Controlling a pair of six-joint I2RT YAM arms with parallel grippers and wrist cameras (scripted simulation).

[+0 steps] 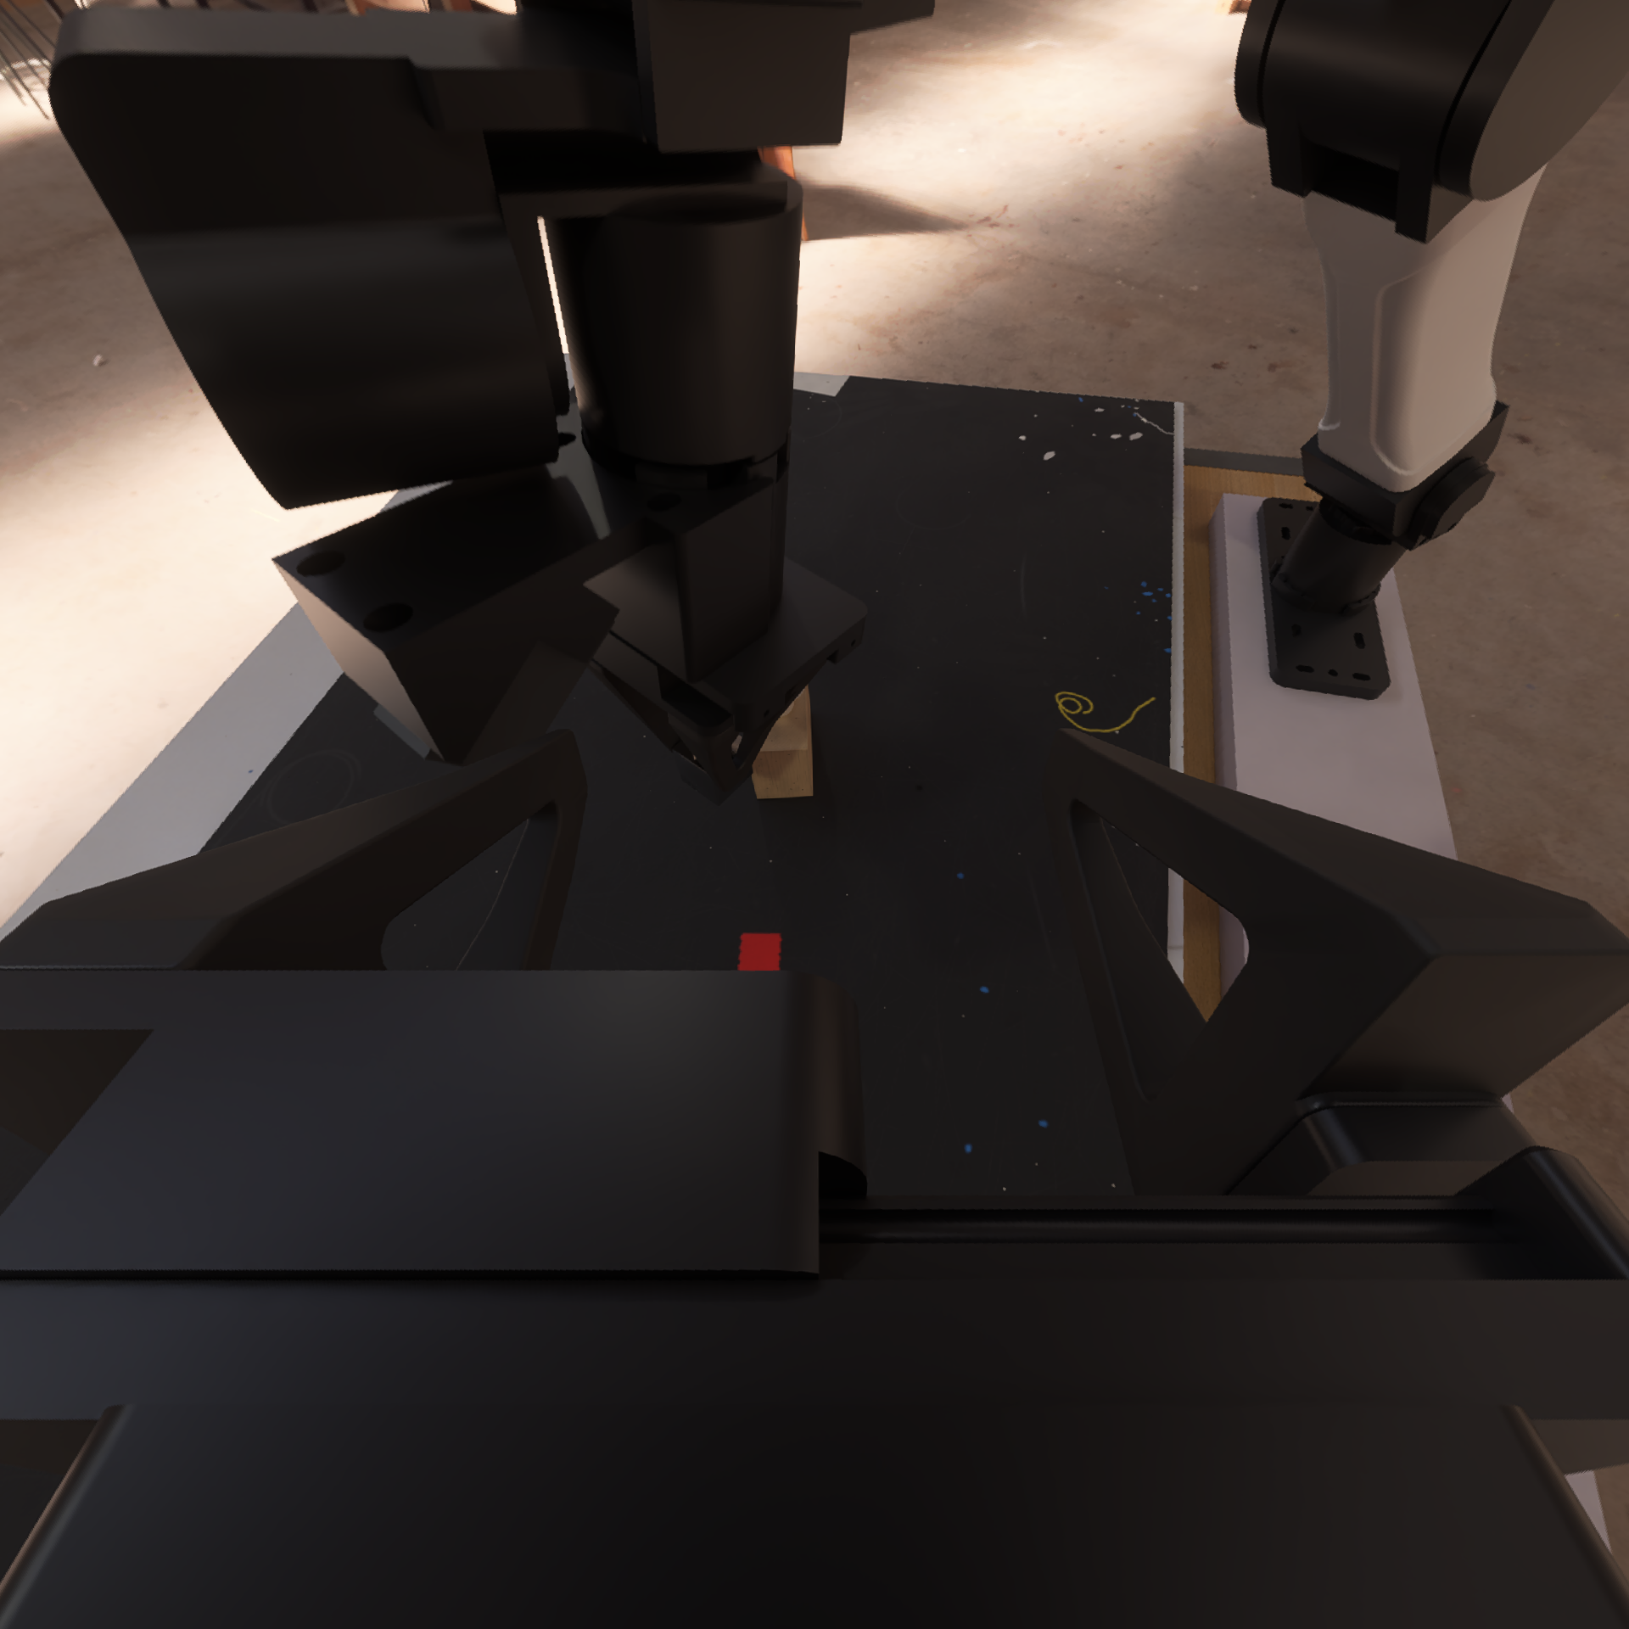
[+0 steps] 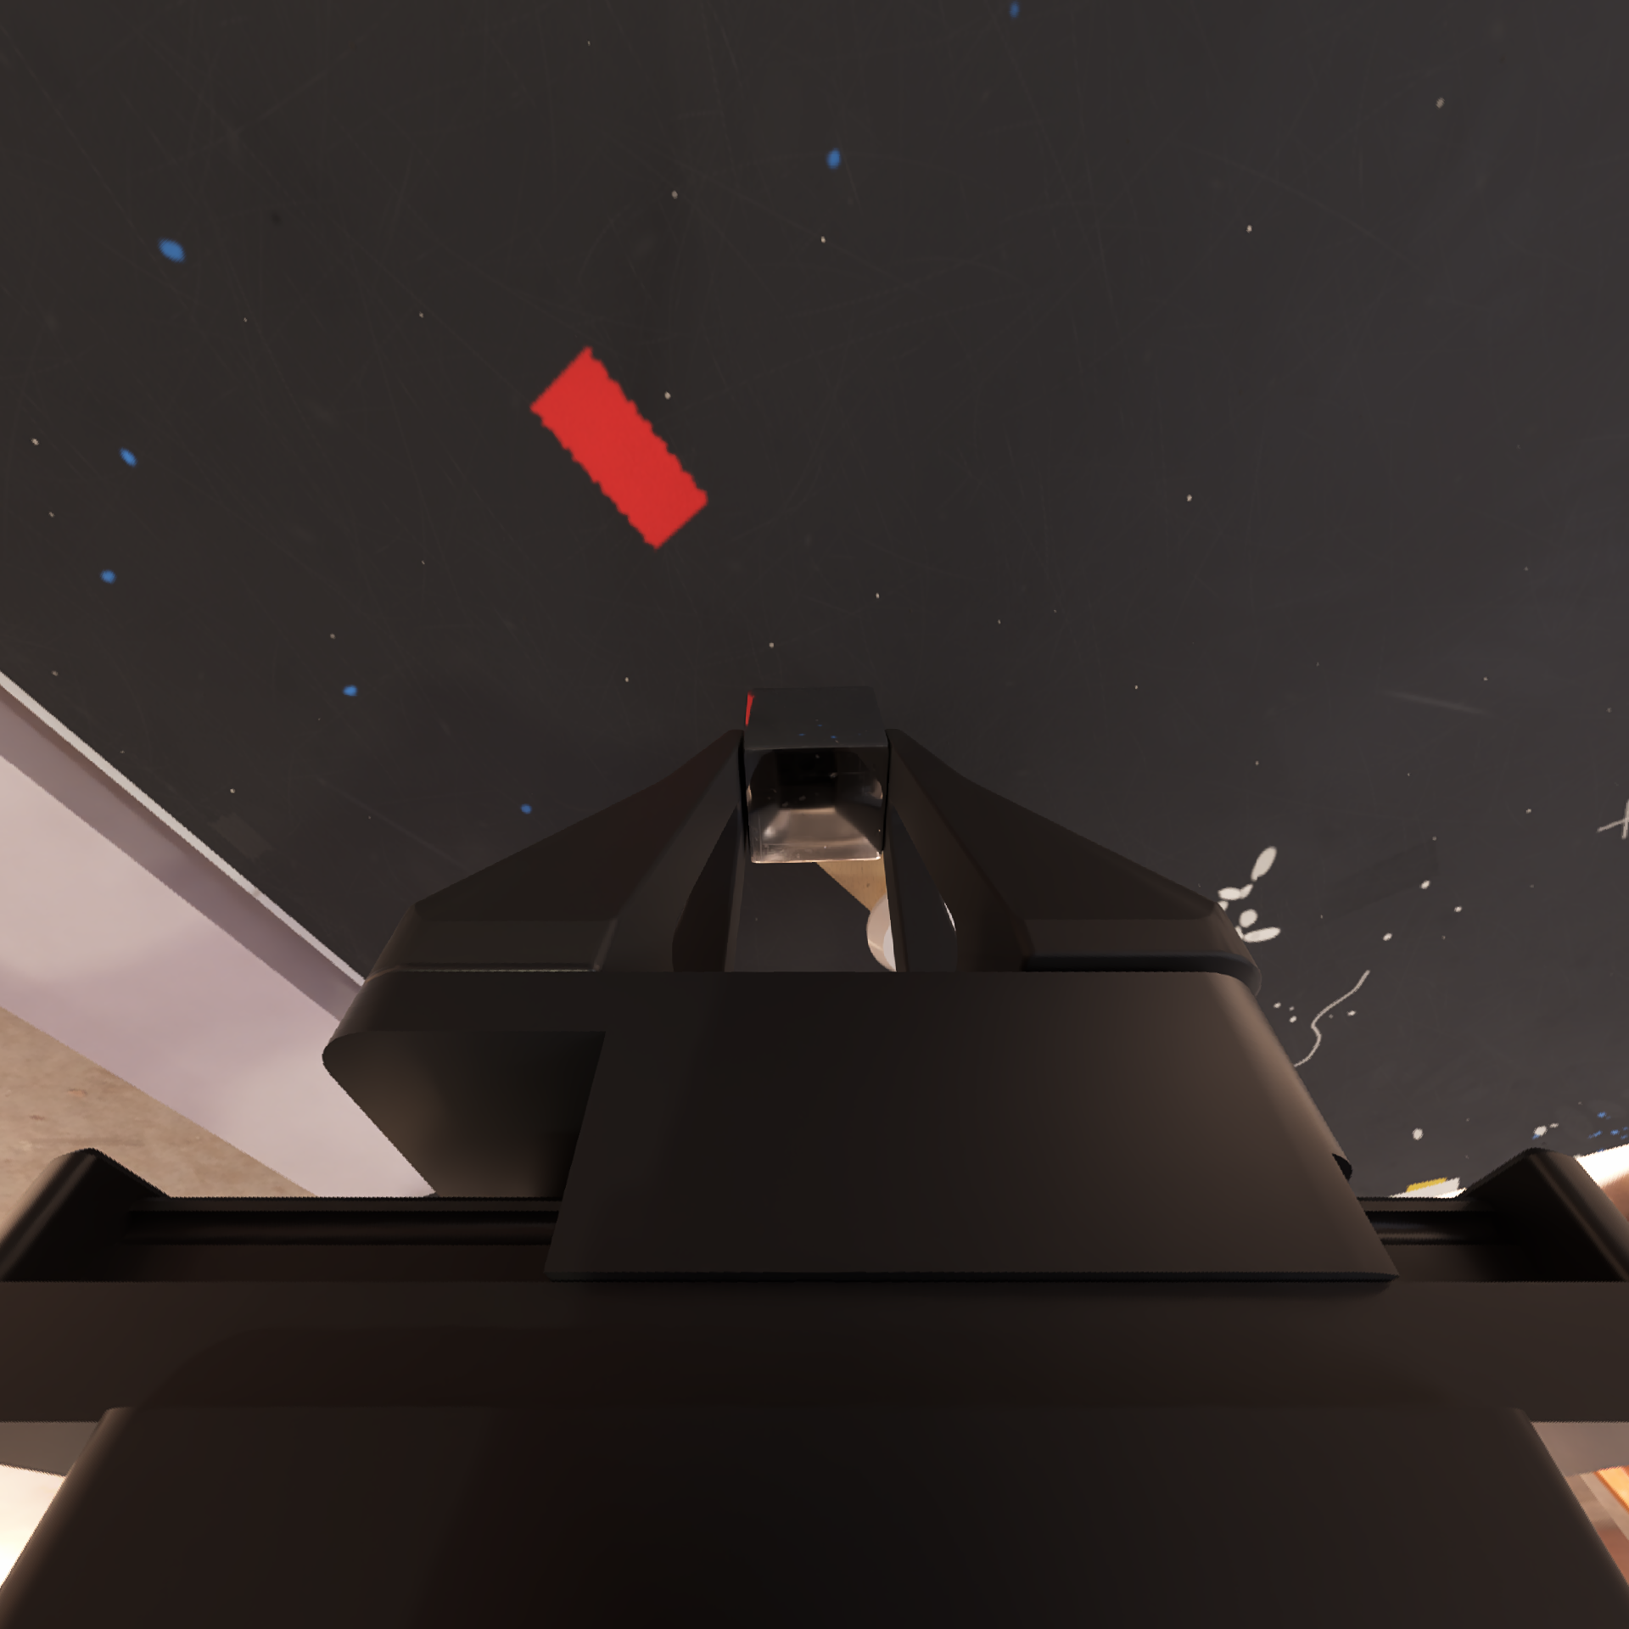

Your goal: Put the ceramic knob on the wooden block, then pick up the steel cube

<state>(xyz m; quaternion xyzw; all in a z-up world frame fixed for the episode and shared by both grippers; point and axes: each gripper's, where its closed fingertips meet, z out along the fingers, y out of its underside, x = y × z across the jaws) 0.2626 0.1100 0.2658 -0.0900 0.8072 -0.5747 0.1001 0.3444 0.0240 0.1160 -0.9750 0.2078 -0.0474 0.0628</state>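
Right gripper (image 2: 813,793) is clamped on the steel cube (image 2: 813,807), one finger on each side of it, cube sitting at the fingertips above the black table top (image 2: 1146,441). Just behind the cube, between the fingers, a bit of the wooden block (image 2: 851,881) shows, with a white rounded piece (image 2: 880,934) beside it, likely the ceramic knob; can't tell if it rests on the block. Red rectangle mark (image 2: 619,447) on the table ahead, apart from the cube.

Left gripper (image 1: 820,776) has fingers spread wide, nothing between them. In its view the right gripper (image 1: 718,758) points down right beside the wooden block (image 1: 784,758). Red mark (image 1: 760,952) lies nearer the camera. Yellow squiggle (image 1: 1093,710) sits off toward the white-and-black arm base (image 1: 1327,608).
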